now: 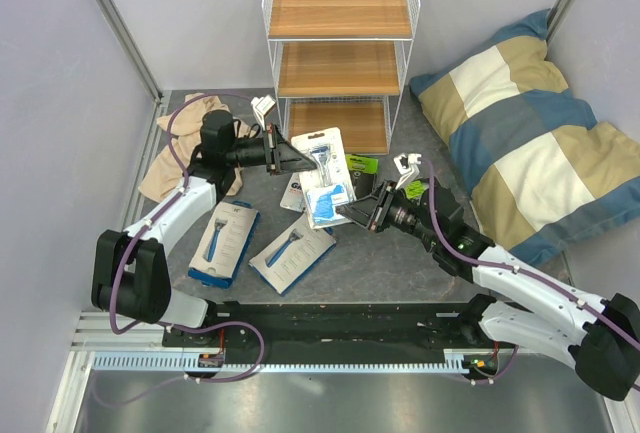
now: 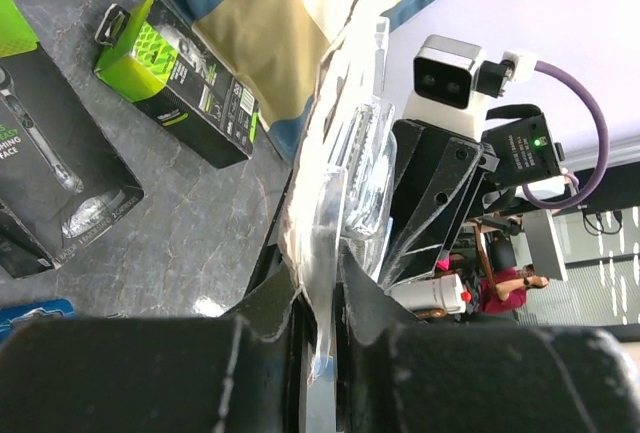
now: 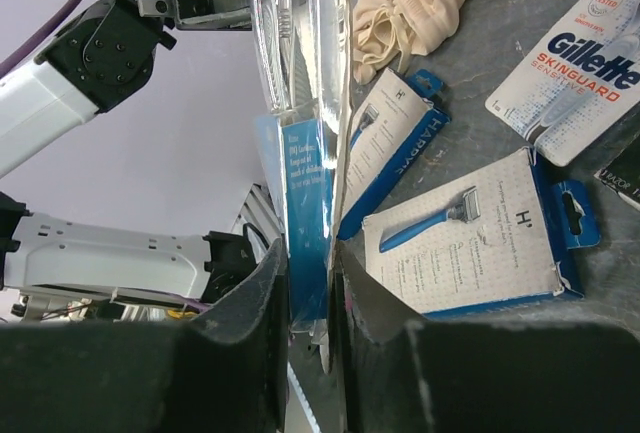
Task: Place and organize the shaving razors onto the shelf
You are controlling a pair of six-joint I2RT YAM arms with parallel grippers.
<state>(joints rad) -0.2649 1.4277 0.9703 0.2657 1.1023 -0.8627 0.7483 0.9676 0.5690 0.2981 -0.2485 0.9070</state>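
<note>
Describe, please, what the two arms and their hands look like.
Both the left arm and right arm have white links with bulky black joints. Along them run purple cables. The left hand and right hand are black, each with a small white camera at the wrist.

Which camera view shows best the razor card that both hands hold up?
The top external view: it shows the whole front of the razor card, with the left hand at one edge and the right hand at the opposite corner. Both wrist views show it only edge-on.
</note>
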